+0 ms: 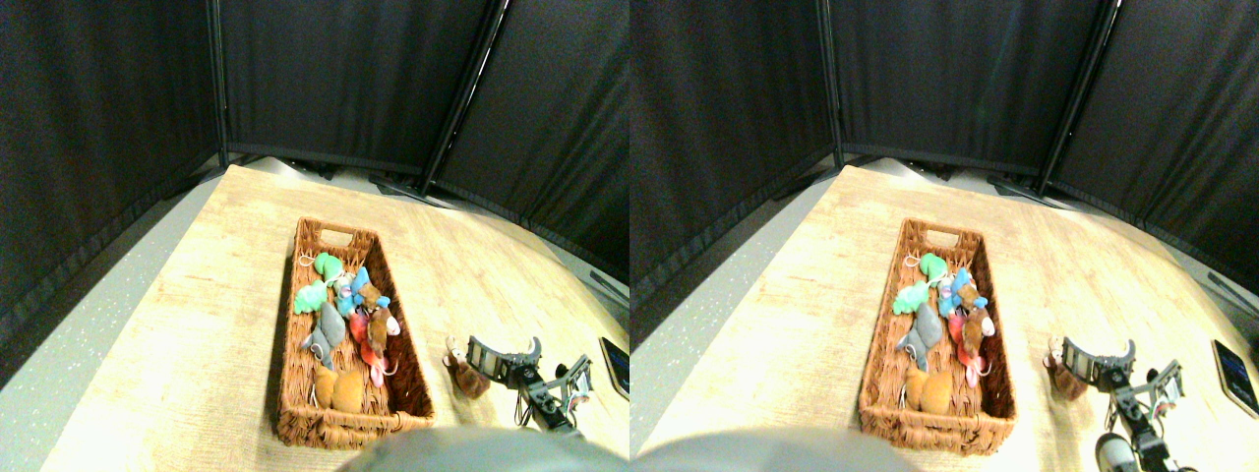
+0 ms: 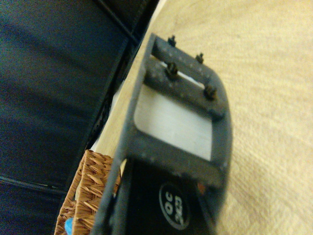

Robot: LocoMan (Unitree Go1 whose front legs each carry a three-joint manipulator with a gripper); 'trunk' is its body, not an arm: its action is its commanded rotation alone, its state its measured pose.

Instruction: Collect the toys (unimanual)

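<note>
A woven basket (image 1: 295, 393) lies lengthwise on the table and holds several toys: green (image 1: 320, 280), blue (image 1: 356, 288), brown (image 1: 374, 297), grey (image 1: 328, 334), red (image 1: 372, 344) and orange-tan (image 1: 341, 390). One more brown toy (image 1: 460, 372) lies on the table to the right of the basket. My right gripper (image 1: 505, 346) is just to the right of it, open, with its nearer jaw close against the toy and nothing between the jaws. In the wrist view a basket corner (image 2: 90, 196) shows beside the dark jaw frame; the loose toy is hidden there.
The light wooden table (image 1: 177, 324) ends at a grey floor strip on the left. Black curtain panels (image 1: 344, 79) stand behind it. A dark flat phone-like device (image 1: 616, 364) lies at the right edge.
</note>
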